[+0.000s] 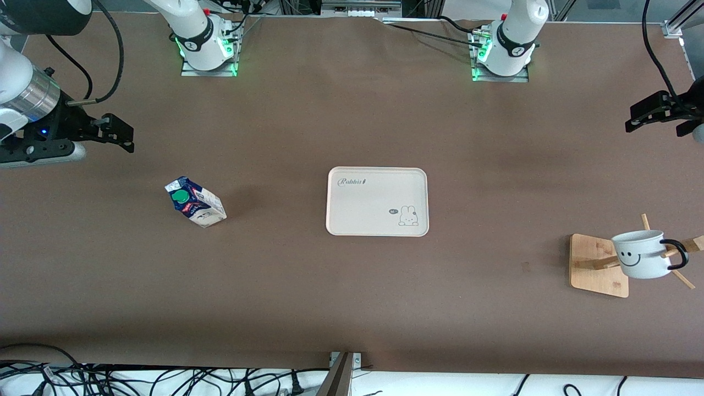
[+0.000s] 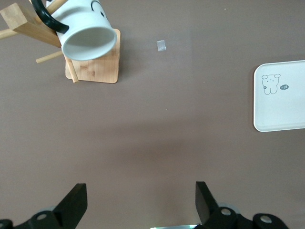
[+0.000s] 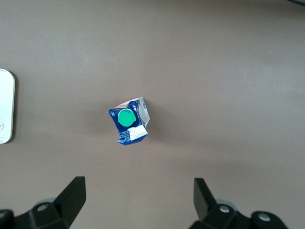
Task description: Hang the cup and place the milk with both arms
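The white cup [image 1: 641, 254] with a smiley face hangs by its black handle on a peg of the wooden rack [image 1: 599, 265] near the left arm's end of the table; it also shows in the left wrist view [image 2: 87, 33]. The milk carton [image 1: 194, 202], blue top with green cap, stands on the table toward the right arm's end; it also shows in the right wrist view [image 3: 129, 120]. My left gripper [image 1: 654, 113] is open and empty, up in the air near the table's edge, apart from the cup. My right gripper [image 1: 114, 132] is open and empty, up over the table near the milk.
A white tray [image 1: 377, 201] with a rabbit drawing lies in the middle of the table, between the milk and the rack; its edge shows in both wrist views [image 2: 281, 98] [image 3: 5, 107]. A small scrap [image 1: 525, 267] lies near the rack. Cables run along the table's near edge.
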Robot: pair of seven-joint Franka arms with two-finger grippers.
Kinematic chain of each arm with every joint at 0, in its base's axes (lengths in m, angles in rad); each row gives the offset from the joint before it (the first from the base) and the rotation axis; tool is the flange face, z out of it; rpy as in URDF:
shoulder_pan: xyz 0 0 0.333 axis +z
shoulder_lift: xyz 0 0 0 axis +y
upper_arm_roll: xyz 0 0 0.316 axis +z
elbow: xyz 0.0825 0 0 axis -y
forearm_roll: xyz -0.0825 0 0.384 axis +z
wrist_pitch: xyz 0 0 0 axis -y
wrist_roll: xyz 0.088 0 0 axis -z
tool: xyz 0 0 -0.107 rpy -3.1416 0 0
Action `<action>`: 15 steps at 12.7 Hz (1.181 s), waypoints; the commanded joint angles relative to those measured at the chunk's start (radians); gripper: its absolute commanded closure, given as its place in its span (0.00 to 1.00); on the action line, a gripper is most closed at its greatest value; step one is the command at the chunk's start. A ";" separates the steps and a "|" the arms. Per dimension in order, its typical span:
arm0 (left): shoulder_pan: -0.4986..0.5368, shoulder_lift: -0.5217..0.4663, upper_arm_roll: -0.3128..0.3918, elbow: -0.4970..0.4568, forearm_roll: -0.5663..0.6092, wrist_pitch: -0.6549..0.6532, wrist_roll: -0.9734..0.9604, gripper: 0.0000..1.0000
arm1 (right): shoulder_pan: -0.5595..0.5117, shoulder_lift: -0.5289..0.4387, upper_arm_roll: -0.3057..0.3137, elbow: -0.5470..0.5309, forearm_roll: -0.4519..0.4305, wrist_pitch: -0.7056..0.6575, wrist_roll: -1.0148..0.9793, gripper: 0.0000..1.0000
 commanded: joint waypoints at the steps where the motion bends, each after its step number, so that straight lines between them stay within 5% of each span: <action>1: -0.020 -0.022 0.009 -0.023 0.026 0.017 -0.028 0.00 | -0.002 0.004 0.005 0.018 0.014 -0.004 0.009 0.00; 15: 0.006 0.029 0.001 0.039 -0.012 0.020 -0.128 0.00 | -0.002 0.004 0.006 0.018 0.014 -0.004 0.009 0.00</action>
